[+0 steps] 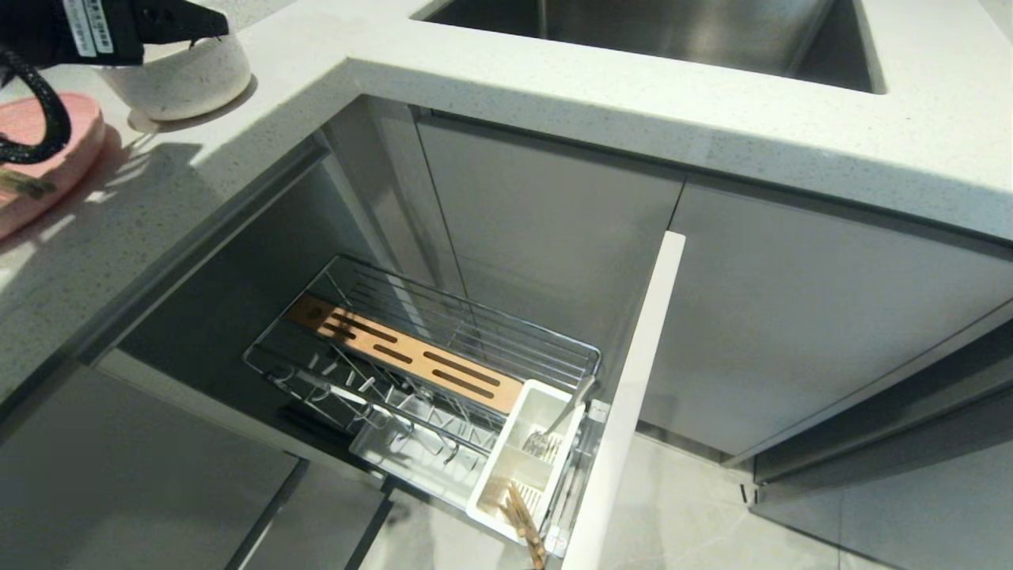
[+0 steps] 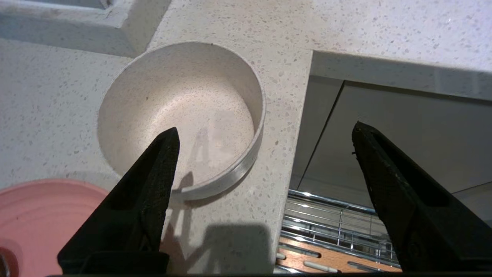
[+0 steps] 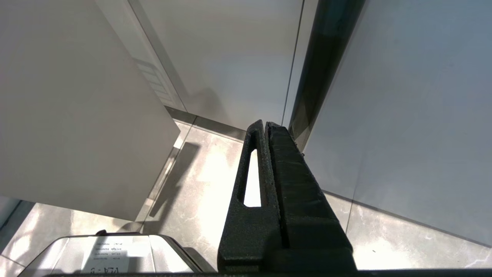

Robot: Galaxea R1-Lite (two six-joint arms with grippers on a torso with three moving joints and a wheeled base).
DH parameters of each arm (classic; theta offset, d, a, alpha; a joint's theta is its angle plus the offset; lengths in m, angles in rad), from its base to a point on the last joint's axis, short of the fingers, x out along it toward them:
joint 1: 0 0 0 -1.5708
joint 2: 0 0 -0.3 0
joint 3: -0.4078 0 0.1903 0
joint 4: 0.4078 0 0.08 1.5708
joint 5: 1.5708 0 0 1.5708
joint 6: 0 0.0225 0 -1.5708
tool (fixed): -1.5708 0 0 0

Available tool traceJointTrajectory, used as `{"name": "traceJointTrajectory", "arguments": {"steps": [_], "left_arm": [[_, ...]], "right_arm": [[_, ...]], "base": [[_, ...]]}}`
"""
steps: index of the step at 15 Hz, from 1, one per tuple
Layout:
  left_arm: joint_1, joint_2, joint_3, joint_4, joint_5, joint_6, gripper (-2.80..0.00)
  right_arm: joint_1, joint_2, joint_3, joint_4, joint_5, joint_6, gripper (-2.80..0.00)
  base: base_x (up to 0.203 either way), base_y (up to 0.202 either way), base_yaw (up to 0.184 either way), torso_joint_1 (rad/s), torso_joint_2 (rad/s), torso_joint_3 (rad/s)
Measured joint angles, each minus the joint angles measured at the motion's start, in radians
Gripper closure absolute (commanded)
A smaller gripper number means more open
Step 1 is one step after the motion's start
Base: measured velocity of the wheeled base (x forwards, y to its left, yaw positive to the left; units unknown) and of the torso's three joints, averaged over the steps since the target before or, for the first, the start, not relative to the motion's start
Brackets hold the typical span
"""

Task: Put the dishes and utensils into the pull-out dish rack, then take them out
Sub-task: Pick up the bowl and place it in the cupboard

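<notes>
While the left gripper (image 2: pixel 265 130) hangs wide open above the counter (image 1: pixel 554 87), the white bowl (image 2: pixel 180 115) sits free at its ten o'clock, the pink plate (image 2: pixel 34 219) just beside it (right gripper (image 3: pixel 266 125) pressed closed). Spoon (image 1: pixel 554 427) and chopsticks (image 1: pixel 522 514) stand in the caddy (image 1: pixel 514 467) of the pulled-out rack (image 1: pixel 427 356).

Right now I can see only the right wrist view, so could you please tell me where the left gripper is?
Observer: The left gripper hangs open just above the white bowl on the counter.
Operator: Is the pink plate in the rack?
Observer: No, it lies on the counter beside the bowl.
Operator: What does the rack hold?
Observer: The chopsticks and a silver utensil stand in its white caddy.
</notes>
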Motion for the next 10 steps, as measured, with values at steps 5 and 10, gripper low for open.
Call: {"name": "traceJointTrajectory", "arguments": {"steps": [5,10], "left_arm": [[0.002,0.062,-0.046,0.007,0.004,0.006,-2.8],[0.01,0.121,-0.104,0.021,0.001,0.009,-2.8]], "right_arm": [[0.0,0.0,0.0,0.0,0.0,0.0,0.0],[0.0,0.0,0.0,0.0,0.0,0.0,0.0]], "base": [[0.0,0.0,0.0,0.0,0.0,0.0],[0.0,0.0,0.0,0.0,0.0,0.0]]}}
